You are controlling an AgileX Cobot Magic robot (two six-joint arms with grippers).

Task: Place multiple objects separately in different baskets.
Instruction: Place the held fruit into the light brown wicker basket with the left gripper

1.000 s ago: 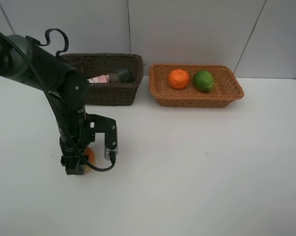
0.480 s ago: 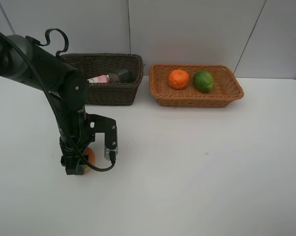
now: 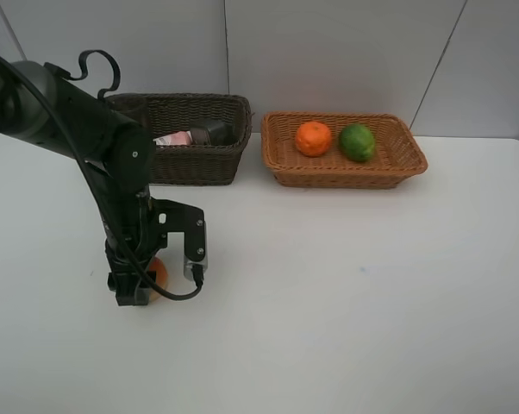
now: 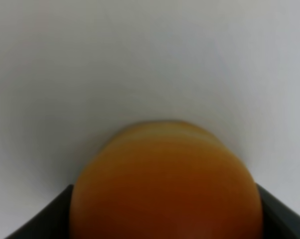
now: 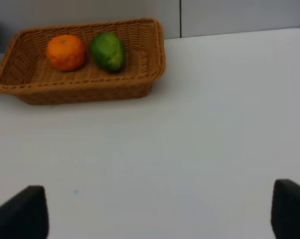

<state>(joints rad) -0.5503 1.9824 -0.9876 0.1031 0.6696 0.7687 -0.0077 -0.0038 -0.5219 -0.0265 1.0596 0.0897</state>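
Looking down from the high camera: the left claw (image 3: 141, 283) is planted low on the white desk (image 3: 346, 293), straddling the round red-orange bun (image 3: 156, 274). At the back stand the dark brown woven wicker basket (image 3: 195, 155), with a pink squat bottle (image 3: 175, 138) and a dark grey pump bottle (image 3: 215, 131) showing inside, and just beside it the light orange-tan shallow wicker basket (image 3: 346, 164) holding the orange (image 3: 313, 138) and the green round fruit (image 3: 357, 141). No purple cup can be made out; it may sit hidden behind the arm in the dark basket.

Left wrist camera: the bun (image 4: 166, 184) fills the near field, blurred, sitting on the desk between the two dark claw tips at the lower corners. The tips flank it closely, but whether they press on it I cannot tell at this focus.

Right wrist camera: the right claw (image 5: 160, 211) is spread wide and holds nothing, hanging over bare desk, well apart from the tan basket (image 5: 20, 87) with its two fruits.

Step in hand, by my reading: the grasp of the bun, the last loose item. Next move calls for a firm squeeze, a straight lift, then a carry to the dark brown basket at the back, clearing its rim.
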